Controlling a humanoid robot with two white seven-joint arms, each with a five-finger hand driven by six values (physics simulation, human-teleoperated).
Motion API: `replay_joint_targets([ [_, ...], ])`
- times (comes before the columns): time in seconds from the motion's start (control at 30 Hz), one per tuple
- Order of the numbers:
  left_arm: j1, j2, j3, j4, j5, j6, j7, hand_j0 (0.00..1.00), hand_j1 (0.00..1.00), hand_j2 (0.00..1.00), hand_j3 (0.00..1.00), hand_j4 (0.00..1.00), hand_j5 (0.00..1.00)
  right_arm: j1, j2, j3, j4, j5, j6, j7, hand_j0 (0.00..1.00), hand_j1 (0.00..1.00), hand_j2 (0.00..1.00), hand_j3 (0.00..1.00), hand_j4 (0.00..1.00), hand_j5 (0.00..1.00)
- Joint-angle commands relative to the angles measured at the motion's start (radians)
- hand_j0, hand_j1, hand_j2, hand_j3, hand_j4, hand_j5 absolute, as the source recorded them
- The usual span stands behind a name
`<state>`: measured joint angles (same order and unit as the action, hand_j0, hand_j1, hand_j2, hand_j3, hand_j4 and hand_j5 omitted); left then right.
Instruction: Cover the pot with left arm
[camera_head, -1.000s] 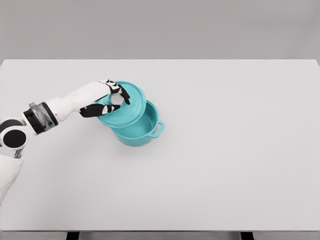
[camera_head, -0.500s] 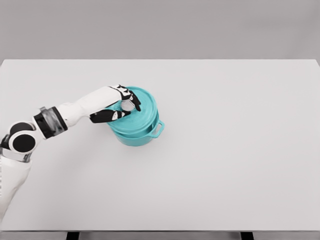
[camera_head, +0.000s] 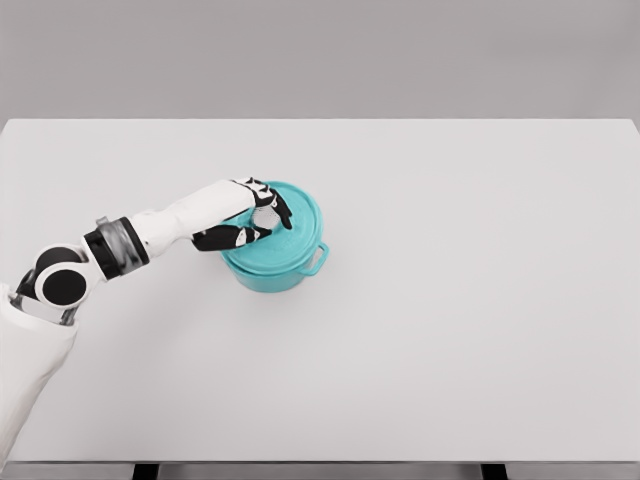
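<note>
Teal pot (camera_head: 283, 272) w/ side handle sits on white table (camera_head: 450, 330), left of centre. Teal lid (camera_head: 290, 228) now on top of pot, looks close to level, rim approx lined up w/ pot rim; can't tell if fully seated all round. Left hand (camera_head: 252, 219) reaches in from lower left, fingers (camera_head: 283, 212) curled round lid's pale knob (camera_head: 266, 217), gripping it. Right arm not in view.

Task judged nearly done: only seating check + release left.

Risks from here:
- Letting go while lid slightly off-centre → could tip into pot or slide off far edge.
- Opening fingers w/ sideways drag → knob catches fingertip, lid pulled askew toward left.
- Lifting wrist before fingers fully clear → lid rises again, drops w/ a knock, pot shifts on smooth table.
- Pressing down too hard on near side → pot could skid or rock, since nothing braces it.

Safest, by judgement: settle straight down, spread fingers wide, then withdraw up & back.
</note>
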<state>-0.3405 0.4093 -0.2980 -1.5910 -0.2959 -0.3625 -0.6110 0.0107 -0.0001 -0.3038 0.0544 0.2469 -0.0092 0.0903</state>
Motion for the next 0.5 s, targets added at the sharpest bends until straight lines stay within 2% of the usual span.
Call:
replay_joint_targets([
  [0.0,0.000,0.000,0.000,0.016,0.006,0.002,0.000,0.50,0.50,0.50,0.50,0.50,0.50,0.000,0.000,0.000,0.001,0.000,0.000,0.000,1.00,1.00,1.00,1.00,1.00,1.00],
  [0.47,-0.002,0.000,-0.001,0.049,0.006,0.002,0.000,0.50,0.50,0.50,0.50,0.50,0.50,0.000,0.000,0.000,0.001,0.000,0.000,0.000,1.00,1.00,1.00,1.00,1.00,1.00],
])
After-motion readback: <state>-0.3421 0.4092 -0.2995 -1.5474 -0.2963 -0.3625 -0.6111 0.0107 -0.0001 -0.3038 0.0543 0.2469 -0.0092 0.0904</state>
